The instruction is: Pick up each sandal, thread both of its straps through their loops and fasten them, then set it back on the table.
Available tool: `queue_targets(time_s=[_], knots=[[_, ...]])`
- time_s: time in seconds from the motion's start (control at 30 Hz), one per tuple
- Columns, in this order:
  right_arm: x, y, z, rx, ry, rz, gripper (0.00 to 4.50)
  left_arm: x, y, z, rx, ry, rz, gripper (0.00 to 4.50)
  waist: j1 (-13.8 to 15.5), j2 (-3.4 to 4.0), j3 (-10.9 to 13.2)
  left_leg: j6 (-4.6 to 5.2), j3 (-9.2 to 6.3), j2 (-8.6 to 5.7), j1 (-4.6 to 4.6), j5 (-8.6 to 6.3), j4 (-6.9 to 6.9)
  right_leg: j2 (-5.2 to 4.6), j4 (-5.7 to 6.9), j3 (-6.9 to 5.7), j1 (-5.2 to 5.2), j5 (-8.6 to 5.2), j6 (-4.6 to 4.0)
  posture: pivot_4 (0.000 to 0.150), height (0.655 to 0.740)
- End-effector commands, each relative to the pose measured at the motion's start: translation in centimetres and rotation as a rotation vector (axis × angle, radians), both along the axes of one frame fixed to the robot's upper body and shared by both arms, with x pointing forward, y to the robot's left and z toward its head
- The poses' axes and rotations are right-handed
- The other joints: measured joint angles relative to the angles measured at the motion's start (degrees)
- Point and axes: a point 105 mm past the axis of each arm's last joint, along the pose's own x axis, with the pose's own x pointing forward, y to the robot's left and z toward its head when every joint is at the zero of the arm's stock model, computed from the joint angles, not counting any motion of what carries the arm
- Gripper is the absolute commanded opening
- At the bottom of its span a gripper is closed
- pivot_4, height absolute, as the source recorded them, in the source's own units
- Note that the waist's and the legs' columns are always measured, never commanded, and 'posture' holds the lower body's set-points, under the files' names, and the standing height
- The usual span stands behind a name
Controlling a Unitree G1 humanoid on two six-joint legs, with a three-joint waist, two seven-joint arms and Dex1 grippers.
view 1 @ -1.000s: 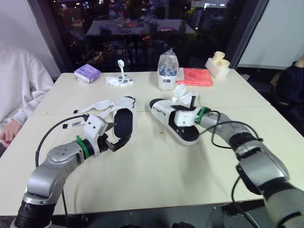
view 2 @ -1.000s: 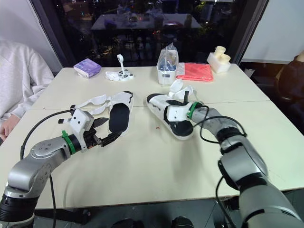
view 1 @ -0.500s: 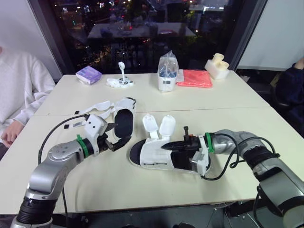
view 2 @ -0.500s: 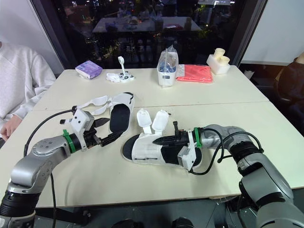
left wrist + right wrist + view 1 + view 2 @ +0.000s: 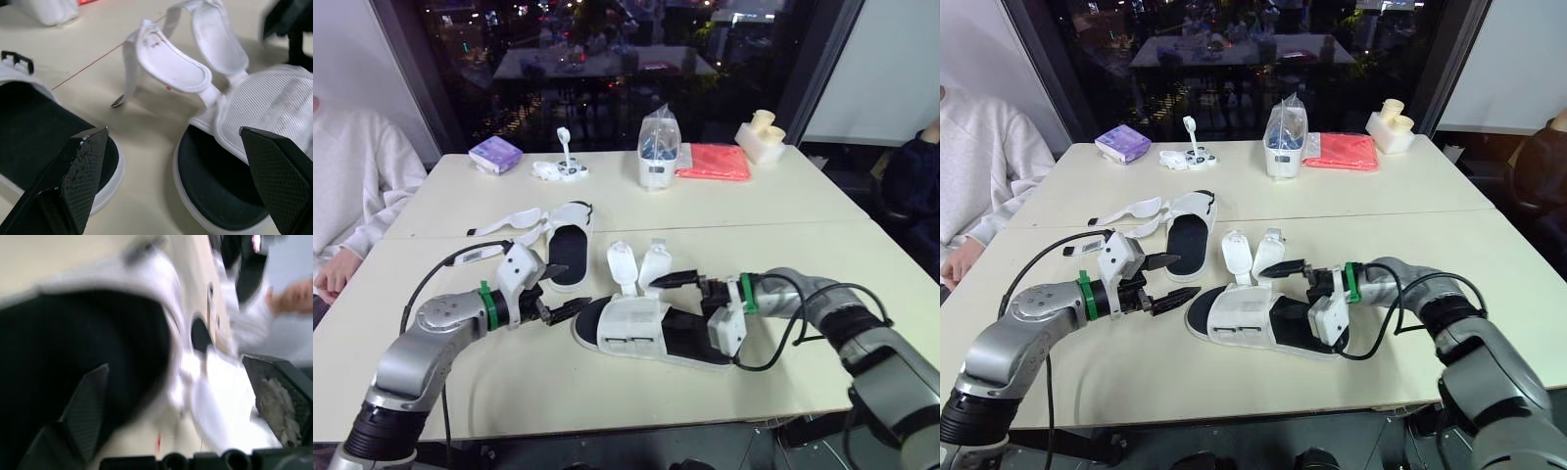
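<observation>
A white sandal (image 5: pixel 631 323) lies on its sole near the middle of the tabletop's (image 5: pixel 607 392) front edge, between a humanoid robot's two arms. Its two straps (image 5: pixel 620 262) stand open, neither threaded nor fastened. The left jaws hover spread wide at the sandal's end nearer the left edge, holding nothing. The right jaws reach in from the opposite end, also parted, with one finger (image 5: pixel 671 281) stretched above the white upper. The blurred wrist view leaves it unclear whether the other finger touches the black footbed. A second sandal (image 5: pixel 570 245) rests farther back and nearer the left edge, just behind the left jaws. Its straps (image 5: pixel 509 217) are splayed flat on the tabletop and are likewise undone. By the look of things the job has barely begun. Neither sandal is fastened and all four straps remain to be threaded. The near sandal, apparently the first in line, has already been moved by the right gripper and laid back on the tabletop.
</observation>
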Motion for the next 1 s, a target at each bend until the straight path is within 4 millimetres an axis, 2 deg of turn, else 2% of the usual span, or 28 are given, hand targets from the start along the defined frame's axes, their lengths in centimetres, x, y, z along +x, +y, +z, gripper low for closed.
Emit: queue_targets(time_s=[0.03, 0.13, 0.2, 0.3, 0.4, 0.47, 0.83, 1.0], knots=[[-0.7, -0.5, 2.0, 0.056, 0.169, -0.091, 4.45, -0.3, 0.1, 0.0, 0.048, -0.030, -0.053, 4.50, 0.12, 0.00, 0.00, 0.01, -0.02, 0.00, 0.01, 0.00, 0.00, -0.01, -0.01, -0.01, 0.02, 0.00, 0.00, 0.150, 0.7400], [-1.7, -1.1, 3.2, 0.099, 0.343, -0.172, 4.45, -0.4, 0.2, -0.5, 0.078, -0.023, -0.106, 4.50, 0.31, 0.02, 0.01, 0.03, -0.02, 0.02, 0.01, -0.02, 0.02, -0.04, 0.01, -0.02, 0.00, 0.01, -0.01, 0.150, 0.7400], [-2.1, -1.3, 4.2, 0.147, 0.436, -0.227, 4.50, -0.3, 0.1, -1.0, 0.089, -0.020, -0.145, 3.95, 0.88, 0.03, 0.01, 0.06, -0.02, 0.03, 0.00, -0.05, 0.02, -0.08, 0.03, -0.02, -0.03, 0.01, -0.02, 0.150, 0.7400], [-2.1, -1.6, 4.9, 0.206, 0.513, -0.303, 4.50, -0.1, -0.1, -1.7, 0.122, -0.025, -0.200, 2.69, 1.49, 0.03, 0.01, 0.10, 0.01, 0.07, 0.00, -0.10, 0.04, -0.17, 0.02, -0.02, -0.10, 0.04, -0.06, 0.150, 0.7400], [-1.7, -2.0, 5.4, 0.283, 0.565, -0.379, 4.50, 0.3, -0.8, -2.4, 0.122, -0.014, -0.254, 1.00, 2.43, 0.01, 0.00, 0.19, 0.00, 0.06, -0.04, -0.18, 0.05, -0.23, 0.02, -0.07, -0.12, 0.04, -0.07, 0.150, 0.7400], [-1.6, -2.2, 5.5, 0.312, 0.581, -0.411, 4.50, 0.6, -1.1, -2.9, 0.134, -0.007, -0.288, 0.06, 2.90, 0.01, 0.00, 0.24, 0.04, 0.05, -0.11, -0.21, 0.09, -0.26, -0.01, -0.08, -0.17, 0.05, -0.07, 0.150, 0.7400], [-2.0, -2.9, 5.2, 0.456, 0.761, -0.538, 4.50, 2.3, -4.4, -3.8, 0.103, 0.018, -0.432, 0.06, 2.93, -0.02, -0.01, 0.31, 0.06, -0.01, -0.38, -0.19, 0.17, -0.16, -0.02, -0.21, -0.31, 0.06, -0.05, 0.150, 0.7400], [-2.0, -3.7, 4.8, 0.563, 0.946, -0.618, 4.50, 2.2, -5.5, -4.5, 0.131, 0.046, -0.499, 0.06, 2.91, -0.02, -0.01, 0.32, 0.05, 0.00, -0.39, -0.19, 0.18, -0.14, -0.01, -0.22, -0.32, 0.06, -0.05, 0.150, 0.7400]])
